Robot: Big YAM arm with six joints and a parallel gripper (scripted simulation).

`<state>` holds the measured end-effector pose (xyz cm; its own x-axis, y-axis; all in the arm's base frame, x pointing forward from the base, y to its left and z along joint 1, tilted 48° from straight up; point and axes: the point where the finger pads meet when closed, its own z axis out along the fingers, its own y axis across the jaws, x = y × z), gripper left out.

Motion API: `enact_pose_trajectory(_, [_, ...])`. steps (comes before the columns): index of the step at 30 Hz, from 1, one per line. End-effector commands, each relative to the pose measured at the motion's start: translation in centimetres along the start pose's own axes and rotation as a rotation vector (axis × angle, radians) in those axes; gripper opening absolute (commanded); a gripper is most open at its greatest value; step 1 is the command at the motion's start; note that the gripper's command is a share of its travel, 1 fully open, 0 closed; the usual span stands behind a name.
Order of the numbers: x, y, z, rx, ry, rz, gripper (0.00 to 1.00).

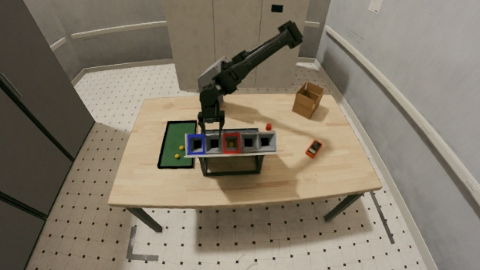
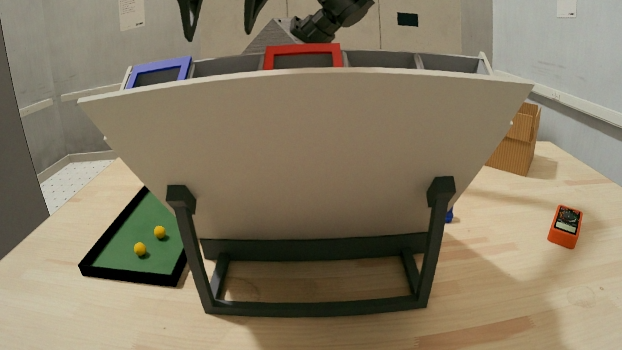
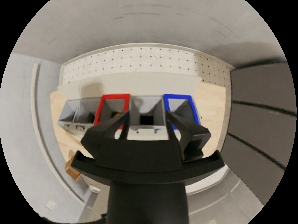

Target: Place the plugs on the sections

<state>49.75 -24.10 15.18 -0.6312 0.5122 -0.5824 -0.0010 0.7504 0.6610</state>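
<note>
My gripper (image 1: 211, 129) is open and empty. It hangs just above the grey funnel (image 1: 214, 143) between the blue-banded funnel (image 1: 197, 143) and the red-banded funnel (image 1: 231, 143). A yellow marble (image 1: 231, 144) shows inside the red-banded funnel. The open fingers also show in the exterior view (image 2: 220, 17) and in the wrist view (image 3: 148, 123). The red plug (image 1: 268, 126) stands on the table behind the rack's right part. The blue plug (image 2: 449, 216) peeks out behind the stand's right leg. The white cover (image 2: 305, 150) hides the pipes and the sections.
A green tray (image 1: 177, 144) with two yellow marbles (image 1: 181, 146) (image 1: 177, 156) lies left of the rack. A cardboard box (image 1: 307, 99) stands at the back right. An orange device (image 1: 314, 148) lies right of the rack.
</note>
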Motion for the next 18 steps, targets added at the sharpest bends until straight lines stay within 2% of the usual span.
enact_pose_trajectory(1, [-1.2,0.1,-1.2,0.002,-0.014,-0.010,0.59])
enact_pose_trajectory(12, [-2.1,0.2,-3.1,-0.005,-0.006,0.000,0.59])
enact_pose_trajectory(18, [-2.1,0.2,-3.1,-0.004,-0.006,0.000,0.59])
